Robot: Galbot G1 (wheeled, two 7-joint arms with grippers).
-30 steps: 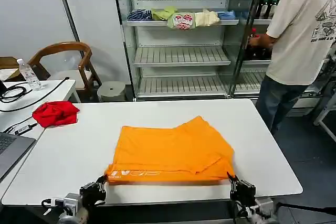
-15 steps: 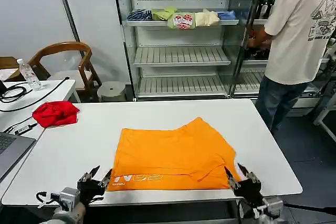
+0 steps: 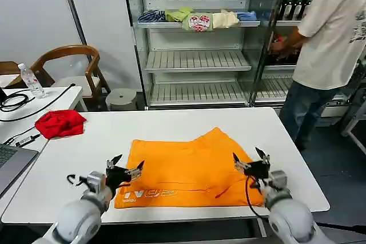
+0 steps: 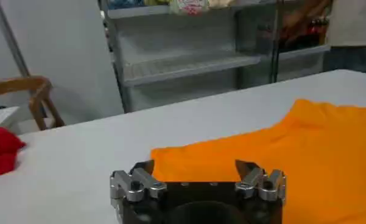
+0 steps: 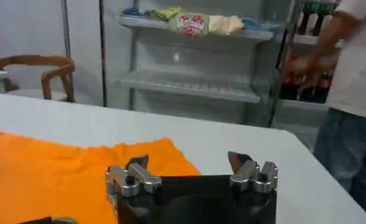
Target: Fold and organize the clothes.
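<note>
A folded orange T-shirt (image 3: 189, 170) lies flat on the white table (image 3: 74, 164), its lettered hem toward the near edge. The left gripper (image 3: 125, 171) hovers over the shirt's near left corner, the right gripper (image 3: 251, 160) over its right edge, both with fingers spread, gripping nothing.

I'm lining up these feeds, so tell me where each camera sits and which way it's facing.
Head view: looks forward and down at the orange T-shirt on the white table; open left gripper and right gripper show.
Left wrist view: looks across the shirt's edge toward the shelves.
Right wrist view: also faces the shelves.
Both wrist views share the shirt and shelves.
</note>
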